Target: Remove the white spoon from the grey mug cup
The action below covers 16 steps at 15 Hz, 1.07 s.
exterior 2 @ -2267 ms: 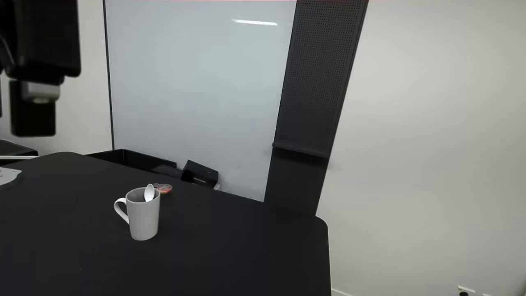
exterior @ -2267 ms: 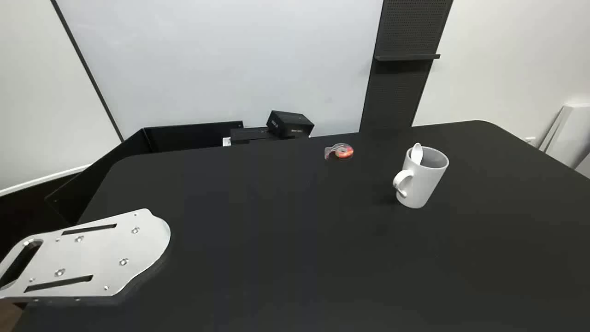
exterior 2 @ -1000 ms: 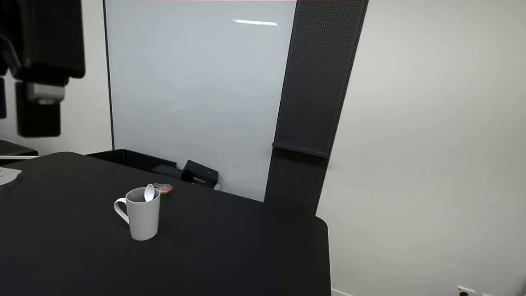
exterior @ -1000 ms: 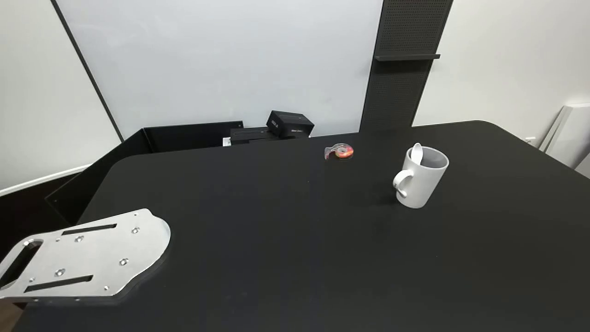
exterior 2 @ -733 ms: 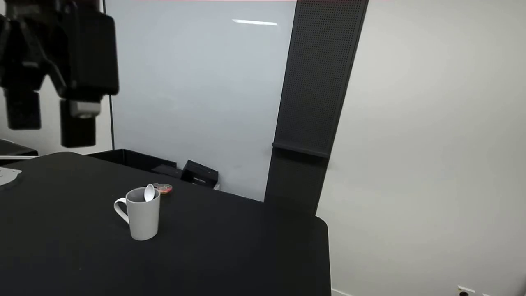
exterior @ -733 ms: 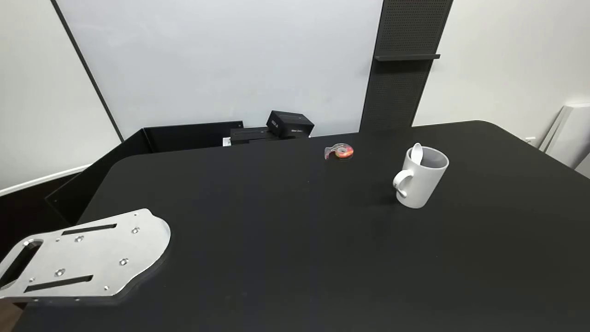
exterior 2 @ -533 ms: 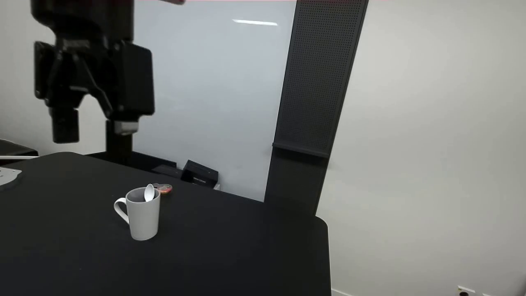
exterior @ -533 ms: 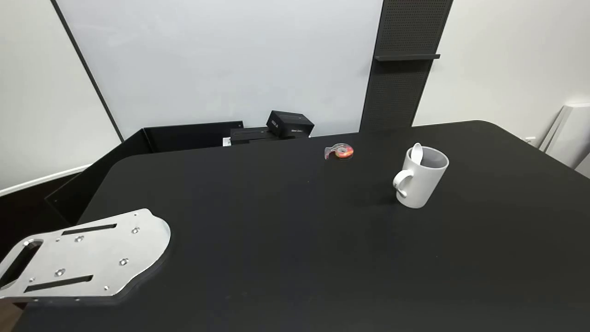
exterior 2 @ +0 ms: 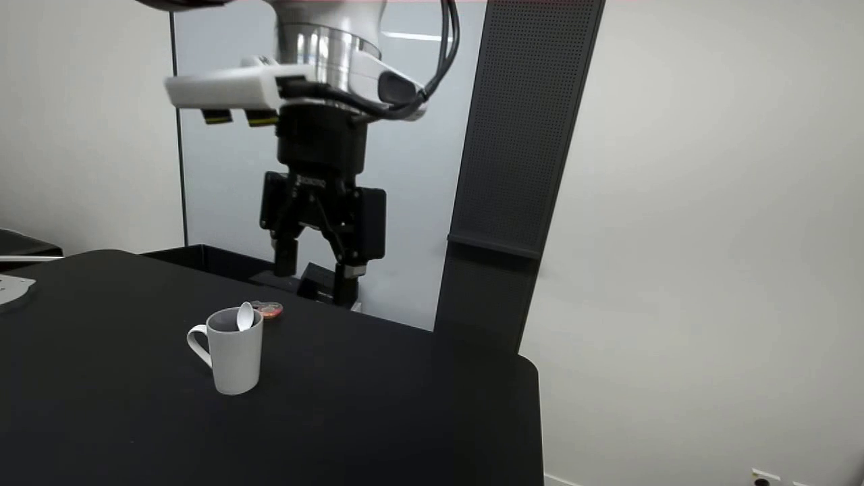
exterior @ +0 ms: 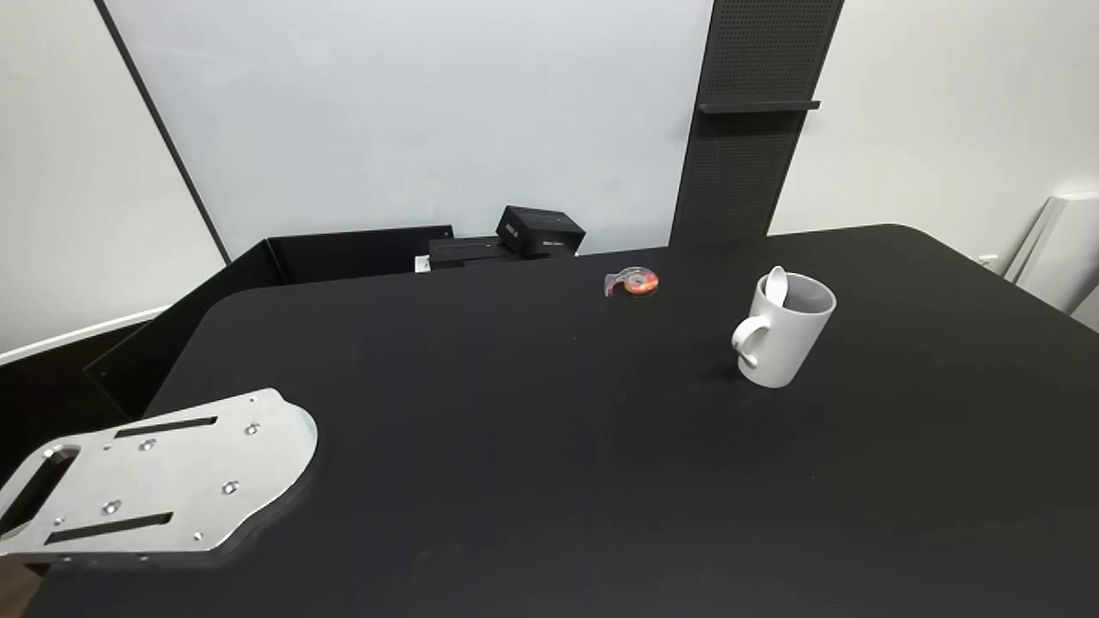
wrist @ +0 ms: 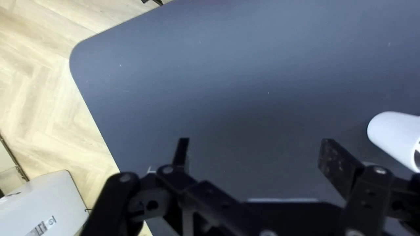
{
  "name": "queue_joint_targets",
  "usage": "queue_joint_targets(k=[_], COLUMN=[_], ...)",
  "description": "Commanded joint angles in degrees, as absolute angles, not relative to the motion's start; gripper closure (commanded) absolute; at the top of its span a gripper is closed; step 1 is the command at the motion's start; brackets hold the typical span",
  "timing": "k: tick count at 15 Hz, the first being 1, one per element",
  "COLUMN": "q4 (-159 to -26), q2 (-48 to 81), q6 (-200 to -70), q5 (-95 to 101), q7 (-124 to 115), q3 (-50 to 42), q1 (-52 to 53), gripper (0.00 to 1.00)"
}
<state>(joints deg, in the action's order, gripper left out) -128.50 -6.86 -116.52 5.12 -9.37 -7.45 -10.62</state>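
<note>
Leaning in grey mug cup (exterior 2: 236,361), white spoon (exterior 2: 245,316) apart from the gaping hand (exterior 2: 315,282)

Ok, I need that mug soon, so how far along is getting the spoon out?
Nothing looks done yet: the white spoon sits in the grey mug cup, bowl end up. Nothing is in hand: the end effector is open, empty and apart from the mug. Left: reach the spoon, grip it and lift it clear.

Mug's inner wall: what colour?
Grey; the mug's inner wall shows best in an exterior view.
</note>
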Motion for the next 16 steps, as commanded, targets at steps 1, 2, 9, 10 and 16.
queue_joint_targets(k=[1,2,9,10,16], q4=[-117.7,-115.4,-100.6,-99.2,-93.7], q2=[4.0,6.2,19.5,20.6,24.5], q6=[-117.7,-118.1,-116.0,-115.5,-112.9], q5=[2.4,2.0,2.1,2.3,2.7], q7=[-19.2,-22.0,-40.3,-42.0,-48.4], q3=[-7.6,-7.6,-8.2,-8.0,-6.9], q1=[-10.1,-9.8,-5.0,-4.1,1.5], gripper=[0.00,0.00,0.00,0.00,0.00])
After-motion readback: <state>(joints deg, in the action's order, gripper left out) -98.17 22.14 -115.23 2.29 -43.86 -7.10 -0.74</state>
